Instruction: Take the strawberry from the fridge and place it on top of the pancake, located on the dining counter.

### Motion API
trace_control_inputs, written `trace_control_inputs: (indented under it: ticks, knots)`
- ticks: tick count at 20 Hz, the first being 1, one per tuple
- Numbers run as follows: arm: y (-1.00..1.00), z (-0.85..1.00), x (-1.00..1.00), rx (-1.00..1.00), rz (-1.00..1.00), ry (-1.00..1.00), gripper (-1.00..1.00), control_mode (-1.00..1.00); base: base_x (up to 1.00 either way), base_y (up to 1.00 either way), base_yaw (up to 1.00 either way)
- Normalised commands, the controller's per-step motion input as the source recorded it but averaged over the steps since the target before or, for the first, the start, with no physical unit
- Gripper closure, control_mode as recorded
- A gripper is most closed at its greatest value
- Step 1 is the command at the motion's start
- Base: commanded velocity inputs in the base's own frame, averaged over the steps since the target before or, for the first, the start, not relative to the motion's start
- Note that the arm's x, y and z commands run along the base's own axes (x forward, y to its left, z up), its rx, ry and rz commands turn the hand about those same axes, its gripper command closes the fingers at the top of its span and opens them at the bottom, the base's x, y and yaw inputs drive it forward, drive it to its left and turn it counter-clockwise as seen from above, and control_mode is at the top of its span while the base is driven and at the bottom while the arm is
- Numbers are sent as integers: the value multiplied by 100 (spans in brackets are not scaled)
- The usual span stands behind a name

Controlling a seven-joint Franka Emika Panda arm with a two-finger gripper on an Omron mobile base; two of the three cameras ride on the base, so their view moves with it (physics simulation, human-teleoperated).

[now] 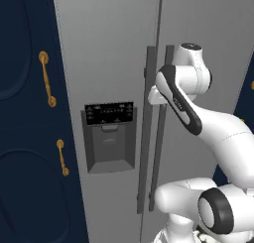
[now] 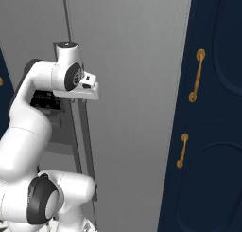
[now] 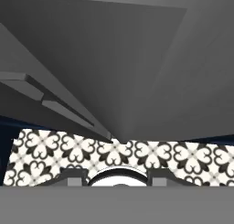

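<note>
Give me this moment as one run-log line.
phase: opening fridge | doors: closed | gripper: at right door handle, grip unclear | strawberry: not yet reached

Tall grey side-by-side fridge point(image 1: 114, 48): smooth matt metal look, long dark matt handles point(image 1: 144, 138) at centre. Black dispenser panel point(image 1: 110, 113), centre left: glossy plastic. Navy cabinets point(image 2: 217, 131), right of frame: smooth satin; gold handles point(image 2: 196, 82) polished metal. Black-and-white patterned floor tiles point(image 3: 183, 159), lower frame: flat.
</note>
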Motion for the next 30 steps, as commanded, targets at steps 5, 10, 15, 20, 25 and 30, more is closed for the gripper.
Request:
trace_control_inputs:
  ticks: [5, 10, 15, 20, 25, 30]
  knots:
    - [0, 0, 0, 0, 0, 0, -100, 100, -3, 0, 0]
    - [0, 0, 0, 0, 0, 0, -100, 100, -52, 0, -1]
    - [0, 0, 0, 0, 0, 0, -100, 100, -37, 3, -11]
    - [0, 0, 0, 0, 0, 0, -100, 100, 0, 41, -5]
    - [0, 0, 0, 0, 0, 0, -100, 100, -10, 7, 0]
    - [0, 0, 0, 0, 0, 0, -100, 100, -58, 0, 0]
